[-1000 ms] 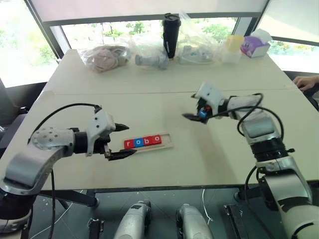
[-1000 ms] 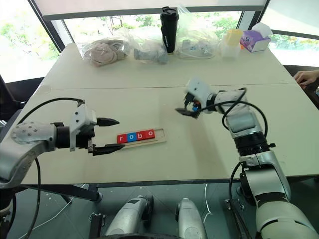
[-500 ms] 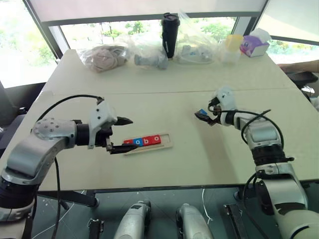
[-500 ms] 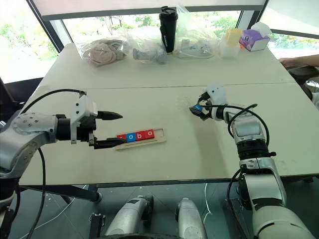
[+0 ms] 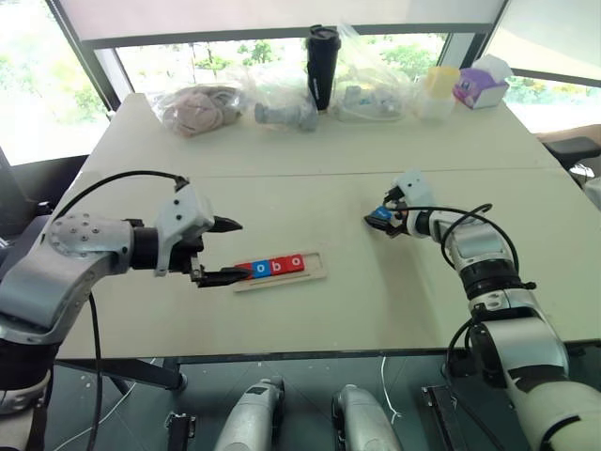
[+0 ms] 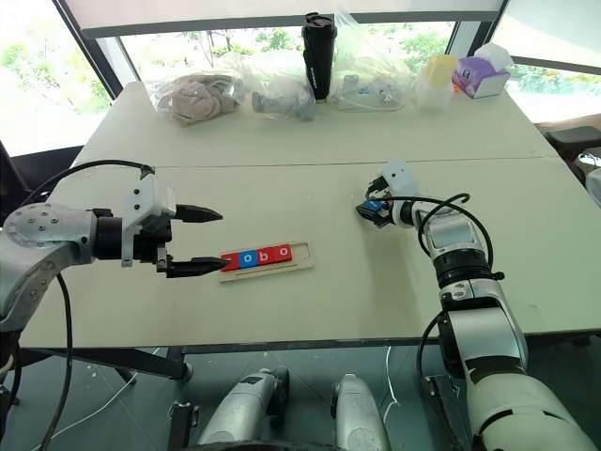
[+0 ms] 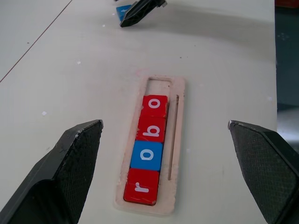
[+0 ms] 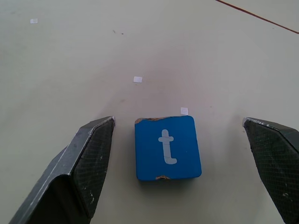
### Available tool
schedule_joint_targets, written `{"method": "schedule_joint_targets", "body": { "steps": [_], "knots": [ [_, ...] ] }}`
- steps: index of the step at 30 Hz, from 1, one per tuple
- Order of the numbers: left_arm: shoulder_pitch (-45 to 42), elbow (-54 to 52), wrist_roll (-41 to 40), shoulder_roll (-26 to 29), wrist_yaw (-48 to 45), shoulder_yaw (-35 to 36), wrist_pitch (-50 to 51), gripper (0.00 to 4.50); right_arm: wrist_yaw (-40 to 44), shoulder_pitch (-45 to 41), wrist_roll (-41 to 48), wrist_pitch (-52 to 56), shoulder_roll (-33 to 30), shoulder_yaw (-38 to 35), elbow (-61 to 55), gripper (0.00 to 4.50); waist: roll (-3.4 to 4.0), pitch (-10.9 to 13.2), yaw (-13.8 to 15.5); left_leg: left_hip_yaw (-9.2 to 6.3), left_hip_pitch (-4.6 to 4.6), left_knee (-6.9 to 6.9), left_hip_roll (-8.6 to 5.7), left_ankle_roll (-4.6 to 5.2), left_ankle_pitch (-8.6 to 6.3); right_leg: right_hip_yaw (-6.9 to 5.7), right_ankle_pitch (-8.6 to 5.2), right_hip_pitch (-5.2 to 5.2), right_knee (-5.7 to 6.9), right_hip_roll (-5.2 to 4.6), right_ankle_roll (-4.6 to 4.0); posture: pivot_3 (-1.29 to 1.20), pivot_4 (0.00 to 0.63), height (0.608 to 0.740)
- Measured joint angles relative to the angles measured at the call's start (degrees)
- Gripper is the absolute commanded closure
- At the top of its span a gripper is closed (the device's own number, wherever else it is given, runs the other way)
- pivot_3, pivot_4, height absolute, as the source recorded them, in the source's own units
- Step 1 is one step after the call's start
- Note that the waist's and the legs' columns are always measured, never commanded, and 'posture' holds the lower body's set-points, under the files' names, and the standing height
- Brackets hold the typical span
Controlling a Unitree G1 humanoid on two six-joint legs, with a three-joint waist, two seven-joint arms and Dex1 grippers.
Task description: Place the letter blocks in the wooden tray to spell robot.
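The wooden tray (image 7: 180, 140) lies at the table's middle and holds letter blocks r (image 7: 140, 189), o (image 7: 146, 155), b (image 7: 151, 129) and o (image 7: 154, 106); the second is blue, the others red. The slot at its far end is bare. My left gripper (image 5: 228, 252) hovers open just off the tray's r end. The blue t block (image 8: 167, 147) lies flat on the table to the right. My right gripper (image 8: 178, 122) is open and low at the table, one finger on each side of the t block, not touching it.
Along the table's far edge stand clear plastic bags (image 5: 202, 105), a black tumbler (image 5: 321, 68), a yellow-lidded container (image 5: 439, 89) and a purple tissue box (image 5: 480, 83). A seam (image 5: 282, 175) crosses the tabletop. A dark chair (image 5: 568, 148) is at the right edge.
My right gripper has dropped from above the table and now straddles the t block. A person's hand at the right edge has gone. The left gripper stayed about where it was.
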Motion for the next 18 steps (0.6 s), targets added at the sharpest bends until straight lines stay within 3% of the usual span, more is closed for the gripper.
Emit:
{"method": "schedule_joint_targets", "body": {
  "steps": [11,14,18],
  "knots": [
    [-0.3,2.5,1.4,-1.1,0.0,-0.5,-1.9,0.00,-1.3,1.0,1.0,5.4,0.1,-1.0,-3.5,0.04,0.00,0.0,0.2,0.00,0.00,0.00,0.00,-0.01,0.00,0.00,0.00,0.01,0.00,-0.01,0.00,0.00,0.150,0.740],
    [-0.4,2.8,1.9,-1.2,-0.3,-0.7,-2.7,0.00,-1.5,1.3,1.6,7.4,0.3,-1.1,-4.8,0.87,0.00,0.0,0.2,0.00,0.00,0.00,-0.01,-0.01,-0.01,0.00,0.00,0.01,-0.01,-0.02,0.00,0.00,0.150,0.740],
    [-0.3,2.8,2.2,-1.2,-0.4,-0.7,-2.8,0.00,-1.2,2.4,2.6,8.8,0.7,-1.1,-7.2,2.79,0.00,0.0,0.2,0.00,0.00,0.00,0.00,-0.02,-0.01,0.00,0.00,0.00,0.00,-0.02,0.00,0.00,0.150,0.740]
  ]
}}
